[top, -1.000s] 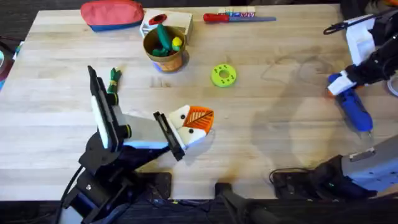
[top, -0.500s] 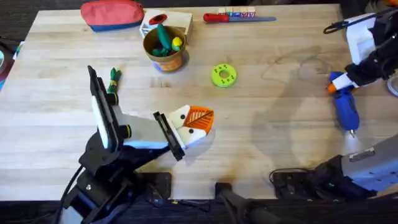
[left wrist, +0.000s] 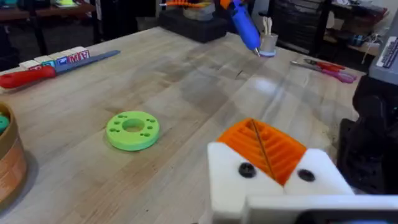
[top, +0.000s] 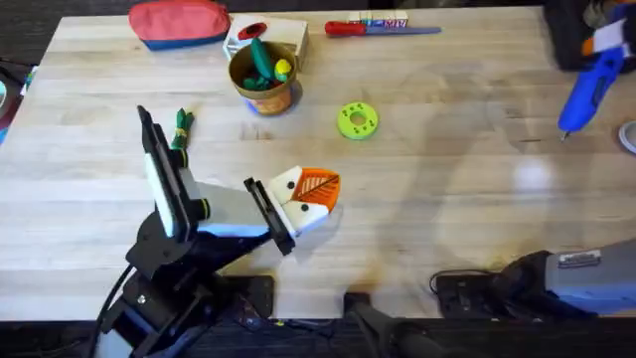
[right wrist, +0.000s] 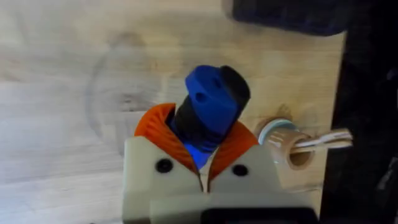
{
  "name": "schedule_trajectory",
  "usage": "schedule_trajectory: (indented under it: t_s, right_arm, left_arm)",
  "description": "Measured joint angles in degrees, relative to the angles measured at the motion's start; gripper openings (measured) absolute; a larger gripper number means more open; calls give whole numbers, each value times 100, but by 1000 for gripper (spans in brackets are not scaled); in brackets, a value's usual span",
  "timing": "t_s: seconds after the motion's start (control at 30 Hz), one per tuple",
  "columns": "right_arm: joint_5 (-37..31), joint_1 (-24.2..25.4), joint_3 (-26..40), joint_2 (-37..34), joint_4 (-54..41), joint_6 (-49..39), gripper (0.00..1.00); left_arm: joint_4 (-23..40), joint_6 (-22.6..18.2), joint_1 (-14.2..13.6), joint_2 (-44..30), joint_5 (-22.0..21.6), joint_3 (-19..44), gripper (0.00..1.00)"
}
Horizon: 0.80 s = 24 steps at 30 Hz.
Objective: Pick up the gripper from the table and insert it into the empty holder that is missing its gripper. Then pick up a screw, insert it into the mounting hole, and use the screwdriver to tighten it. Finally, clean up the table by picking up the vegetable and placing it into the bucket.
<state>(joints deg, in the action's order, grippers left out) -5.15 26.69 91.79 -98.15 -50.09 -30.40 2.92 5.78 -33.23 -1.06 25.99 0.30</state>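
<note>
My right gripper [right wrist: 202, 149] is shut on the blue screwdriver [right wrist: 211, 102], its orange pads on both sides of the body. Overhead, the screwdriver [top: 586, 85] hangs tilted over the table's far right corner under the right gripper [top: 602, 44]. My left gripper [top: 316, 192] rests low near the table's middle, shut, with orange ribbed pads [left wrist: 264, 146] in both white finger blocks and a dark screw head [left wrist: 247, 169] in each. I cannot tell the task's gripper and holder apart from these. The dark-green vegetable [top: 182, 128] lies beside the left arm. The copper bucket [top: 264, 91] stands behind it, holding green and yellow toys.
A green ring [top: 358, 120] lies right of the bucket. A red pouch [top: 179, 22], a pale wooden box [top: 283, 33] and a red-handled tool with a long flat blade line the far edge. A small cup with sticks [right wrist: 292, 144] stands below the right gripper.
The right gripper has lifted the blue screwdriver off the table's right side and carried it up toward the far right corner. The left arm has not moved.
</note>
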Motion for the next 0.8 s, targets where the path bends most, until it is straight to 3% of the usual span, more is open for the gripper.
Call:
schedule_trajectory:
  t_s: [0.27, 0.57, 0.8]
  right_arm:
    - [586, -163, 0, 1413, 210, 735, 8]
    - [1512, -1297, -24, 2807, 499, 1048, 8]
    - [1821, -1883, -962, 3835, 1160, 1460, 7]
  left_arm:
    - [0, 0, 0, 0, -15, 0, 5]
    - [2, 0, 0, 0, -34, 0, 5]
    - [4, 0, 0, 0, -34, 0, 5]
